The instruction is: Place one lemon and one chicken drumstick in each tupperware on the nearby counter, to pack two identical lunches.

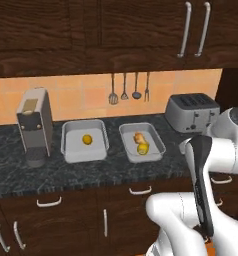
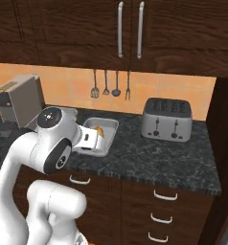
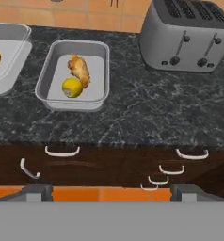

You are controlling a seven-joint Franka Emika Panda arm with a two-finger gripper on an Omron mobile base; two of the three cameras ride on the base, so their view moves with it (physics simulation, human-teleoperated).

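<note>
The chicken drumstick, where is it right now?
The chicken drumstick lies in the tupperware nearer the toaster, touching the lemon in it, seen at upper left of the hand view.

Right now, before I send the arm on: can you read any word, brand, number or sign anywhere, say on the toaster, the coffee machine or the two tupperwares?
None: no readable text in any view.
Toaster: only dark knobs and levers on its front, no lettering.
Coffee machine: plain panels, no brand mark.
Tupperwares: plain grey walls, no labels.
Cabinet doors and drawers: bare wood and handles.
</note>
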